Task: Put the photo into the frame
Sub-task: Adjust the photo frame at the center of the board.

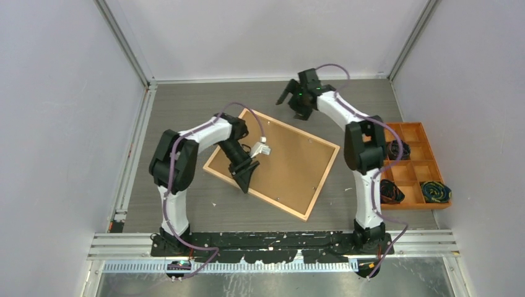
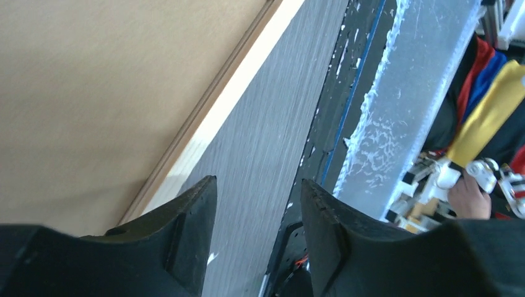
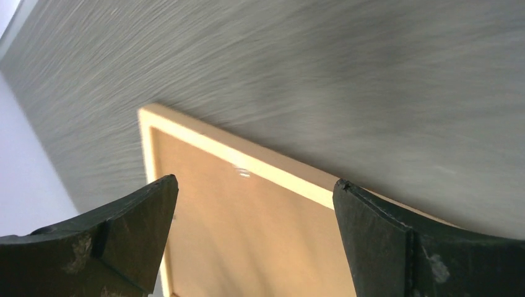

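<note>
The frame (image 1: 278,206), a thin light-wood rectangle, lies flat and skewed on the grey table. The photo (image 1: 291,167) fills its centre with its plain brown back up; the printed side is hidden. My left gripper (image 1: 244,181) hovers over the frame's near-left edge, open, with nothing between its fingers. In the left wrist view it (image 2: 259,181) sits just outside the frame's border (image 2: 235,86), beside the brown back (image 2: 105,93). My right gripper (image 1: 294,106) stands open beyond the far corner. In the right wrist view it (image 3: 255,180) looks down on the frame's corner (image 3: 272,170) and the photo's back (image 3: 247,241).
An orange compartment tray (image 1: 412,206) with coiled cables (image 1: 434,192) sits at the right, beside the right arm. White walls close in the table on three sides. A metal rail (image 1: 272,244) runs along the near edge by the arm bases.
</note>
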